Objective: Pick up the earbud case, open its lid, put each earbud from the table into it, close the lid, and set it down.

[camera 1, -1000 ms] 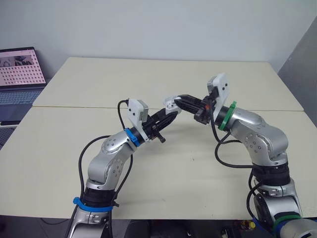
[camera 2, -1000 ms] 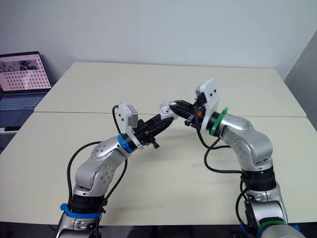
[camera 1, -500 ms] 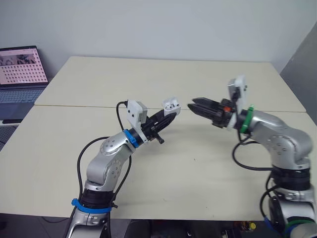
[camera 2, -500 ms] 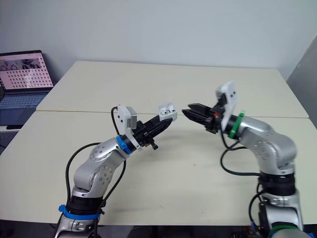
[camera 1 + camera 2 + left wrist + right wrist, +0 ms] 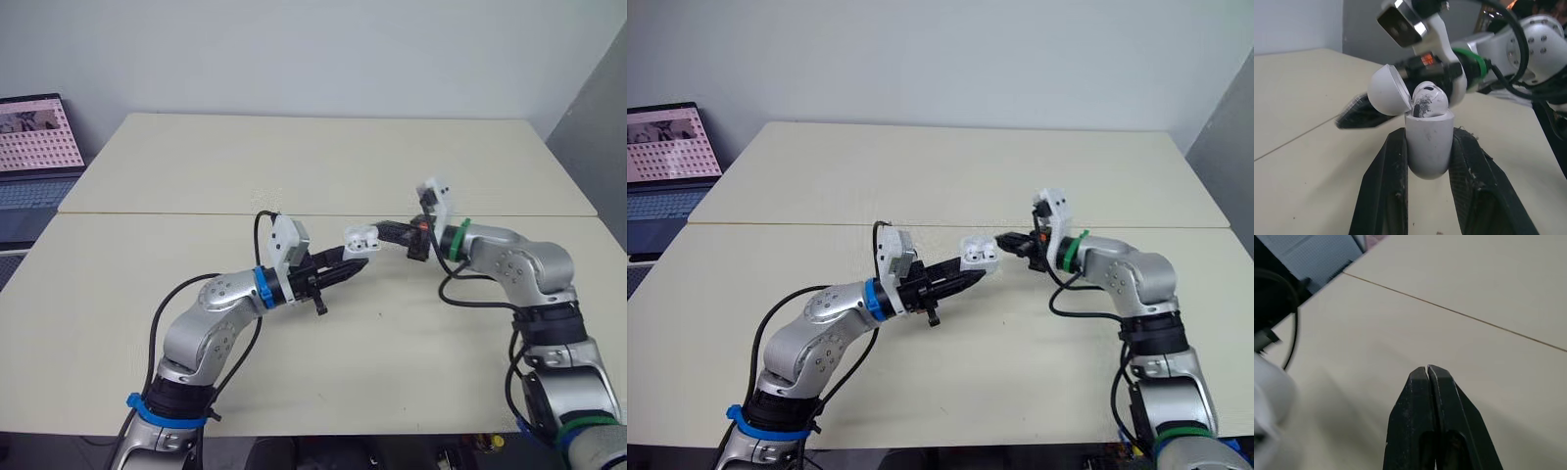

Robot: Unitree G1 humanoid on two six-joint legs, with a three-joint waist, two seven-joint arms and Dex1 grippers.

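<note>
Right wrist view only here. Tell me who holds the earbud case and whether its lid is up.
Observer: The left gripper holds the earbud case by its body.
Operator: Give me the lid.
Observer: The lid is hinged open, and two earbuds sit in the case.
Operator: Now place my right gripper.
Observer: The right gripper points at the open case, tips close to it; contact I can't judge.

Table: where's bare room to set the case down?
Free: the far half of the table beyond the seam, and the near patch between the two arms. Crowded: by the seam's middle, where left pincer, earbud case and right pincer meet.
</note>
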